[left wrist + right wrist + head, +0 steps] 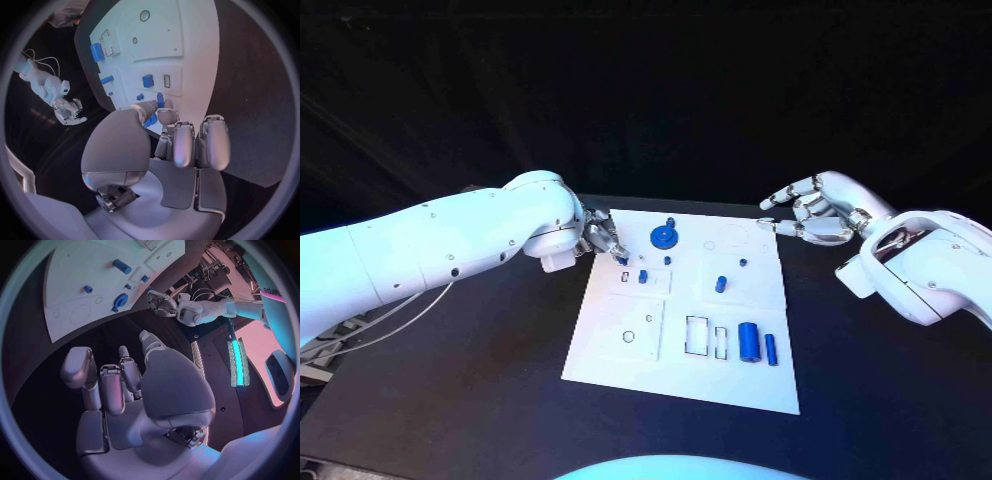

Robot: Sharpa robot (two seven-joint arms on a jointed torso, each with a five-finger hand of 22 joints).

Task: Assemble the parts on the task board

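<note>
White task board — blue parts scattered on it; left hand holding a small blue part, right hand empty, fingers loosely apart.

board far-left corner: the left hand hangs over this edge of the task board, fingertips just beside the round blue part, blocking that side.
board far-right corner: the right hand sits just off it, fingers curled, over the black table.
board middle: small blue parts stand well apart, with white gaps between.
board near-right: two blue cylinders lie by the slots.
board near-left: a white plate with two round holes.
table near edge: open.
</note>
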